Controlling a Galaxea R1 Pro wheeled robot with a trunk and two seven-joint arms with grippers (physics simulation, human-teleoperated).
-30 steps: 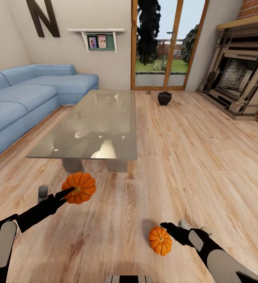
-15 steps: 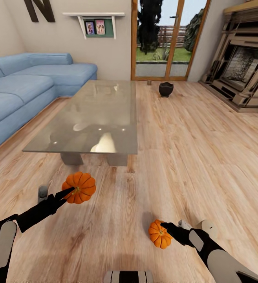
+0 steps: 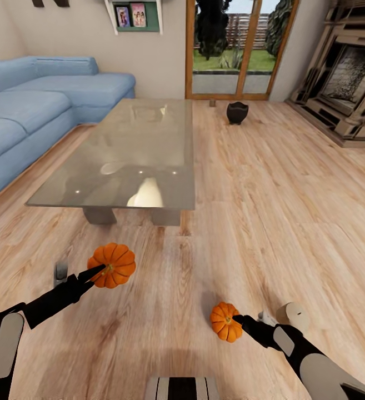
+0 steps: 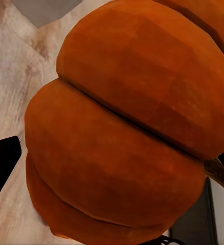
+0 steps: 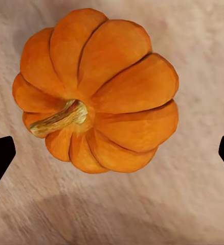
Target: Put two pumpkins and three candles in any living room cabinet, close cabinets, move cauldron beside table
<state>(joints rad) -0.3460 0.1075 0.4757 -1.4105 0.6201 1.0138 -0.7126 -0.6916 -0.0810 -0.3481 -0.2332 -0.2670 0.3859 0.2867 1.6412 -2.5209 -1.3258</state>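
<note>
Glass-topped coffee table (image 3: 132, 150) is standing mid-floor, cauldron (image 3: 237, 113) beyond it. Left end effector (image 3: 96, 273) is gripping the larger pumpkin (image 3: 112, 265); right end effector (image 3: 239, 320), fingers spread, is straddling the smaller pumpkin (image 3: 226, 321).

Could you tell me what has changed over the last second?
The camera tilted downward, so the room slid up the picture. The right end effector closed in on the smaller pumpkin, fingers wide apart. The left end effector kept holding the bigger pumpkin; table and cauldron stayed put.
</note>
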